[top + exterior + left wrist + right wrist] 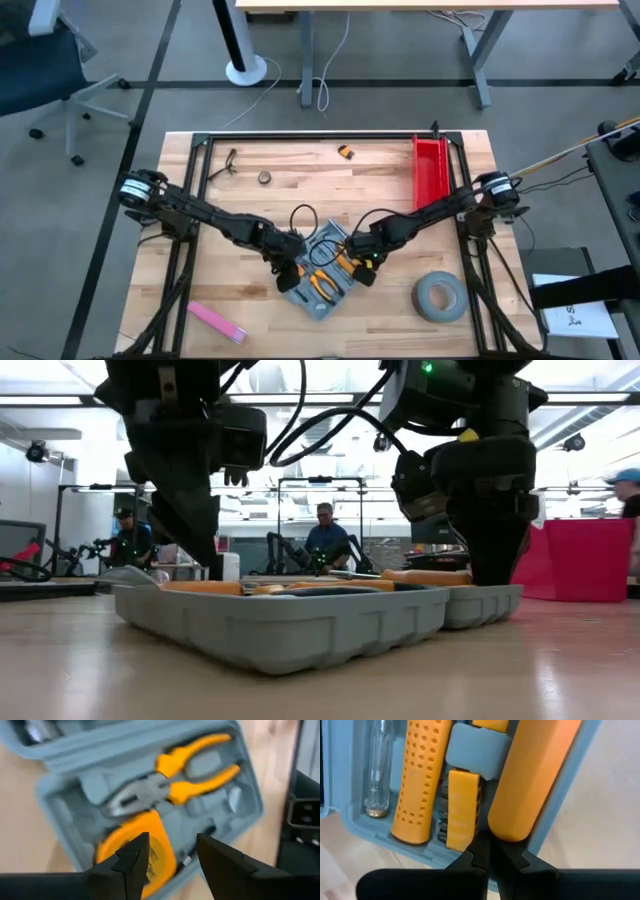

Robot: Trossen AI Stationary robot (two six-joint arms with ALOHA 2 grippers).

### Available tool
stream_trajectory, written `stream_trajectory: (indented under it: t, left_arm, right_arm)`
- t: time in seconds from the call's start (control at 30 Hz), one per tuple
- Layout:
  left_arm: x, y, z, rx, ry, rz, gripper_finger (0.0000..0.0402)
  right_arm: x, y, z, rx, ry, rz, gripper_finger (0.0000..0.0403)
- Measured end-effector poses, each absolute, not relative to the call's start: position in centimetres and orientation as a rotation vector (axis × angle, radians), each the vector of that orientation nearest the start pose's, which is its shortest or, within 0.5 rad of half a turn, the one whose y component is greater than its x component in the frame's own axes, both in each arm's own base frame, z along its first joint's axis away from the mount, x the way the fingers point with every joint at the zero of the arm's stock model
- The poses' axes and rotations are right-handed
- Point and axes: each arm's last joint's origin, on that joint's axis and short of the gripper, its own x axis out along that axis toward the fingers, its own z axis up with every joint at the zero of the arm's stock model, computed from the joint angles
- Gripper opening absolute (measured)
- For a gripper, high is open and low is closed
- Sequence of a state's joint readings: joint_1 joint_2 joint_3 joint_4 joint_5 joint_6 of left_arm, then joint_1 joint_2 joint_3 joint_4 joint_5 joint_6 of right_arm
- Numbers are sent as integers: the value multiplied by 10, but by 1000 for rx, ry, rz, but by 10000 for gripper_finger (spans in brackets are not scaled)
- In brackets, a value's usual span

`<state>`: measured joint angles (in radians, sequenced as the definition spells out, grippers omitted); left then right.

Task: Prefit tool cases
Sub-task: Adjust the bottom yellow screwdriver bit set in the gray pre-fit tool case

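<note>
The case [322, 268] lies open at the lower centre of the high view, on the wooden counter [250, 210], with both arms meeting over it. Its two halves run along a diagonal from upper right to lower left of that frame. From above, orange-handled pliers can be made out among the tools inside.

The left wrist view shows more closely the pliers [170, 780] with orange handles seated in a moulded recess, their jaws toward the lower left of the frame, and a round orange tape measure [135, 851] below them. The left end effector [170, 865] hangs just above the tape measure, fingers spread and holding nothing.

The right wrist view shows the other half: a clear-handled screwdriver [379, 770], a perforated orange handle [420, 780], a smaller orange piece [462, 807] and a thick smooth orange handle [530, 780], all lying parallel. The right end effector [492, 852] is clenched, its tips at the end of the thick handle, grasping nothing.

The low view shows the case's [290, 622] shallow grey trays side on, and people in the room behind.

No writing is legible.

A red bin [430, 170] stands at upper right, a tape roll [440, 297] at lower right.
</note>
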<state>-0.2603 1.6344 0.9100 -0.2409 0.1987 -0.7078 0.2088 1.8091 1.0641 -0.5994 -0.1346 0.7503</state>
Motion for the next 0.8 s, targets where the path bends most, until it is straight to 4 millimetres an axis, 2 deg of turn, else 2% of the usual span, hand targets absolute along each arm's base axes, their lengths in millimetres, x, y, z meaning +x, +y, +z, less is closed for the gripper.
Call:
stream_trajectory:
  t: [0.33,0.57,0.8]
  left_arm:
    - [305,-99,175,-504,1018,-120,185]
    - [298,-95,161,-398,1125,-40,174]
    - [296,-94,158,-304,1158,-63,166]
  right_arm:
    - [318,64,144,556,1372,-239,0]
    - [319,63,144,545,1366,-247,0]
    - [319,63,144,526,1364,-232,0]
